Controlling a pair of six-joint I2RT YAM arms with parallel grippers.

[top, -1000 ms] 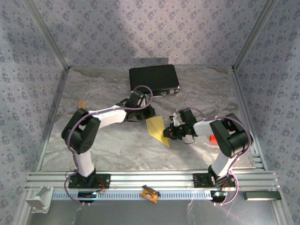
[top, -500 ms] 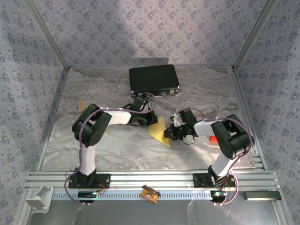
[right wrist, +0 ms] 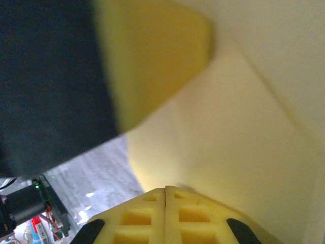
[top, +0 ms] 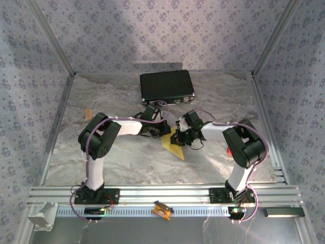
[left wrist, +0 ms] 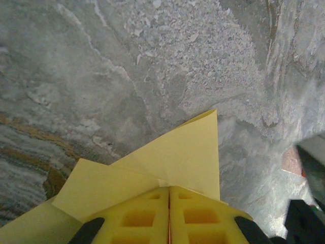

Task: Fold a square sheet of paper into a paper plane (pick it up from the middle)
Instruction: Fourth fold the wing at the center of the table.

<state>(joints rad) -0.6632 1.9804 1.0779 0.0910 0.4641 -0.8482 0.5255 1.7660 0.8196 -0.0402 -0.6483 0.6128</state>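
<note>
Since the earlier frame, the right gripper point(top: 181, 136) has been swung up and left onto the paper sheet point(top: 175, 147), and the left arm's elbow has been drawn in.

Overhead view: the partly folded sheet lies mid-table point(top: 228, 101), in front of the black case point(top: 167, 86), with the left gripper point(top: 163, 130) at its far corner.

Left wrist view: the left gripper point(left wrist: 169, 189) has its pads pressed together, pinching the sheet's point(left wrist: 185, 152) layers.

Right wrist view: the right gripper point(right wrist: 165, 190) is closed against the sheet point(right wrist: 244, 147); a clamped layer cannot be confirmed.

The sheet is judged light, limp and easily creased. It is best held at a fold, not at a loose edge.
</note>
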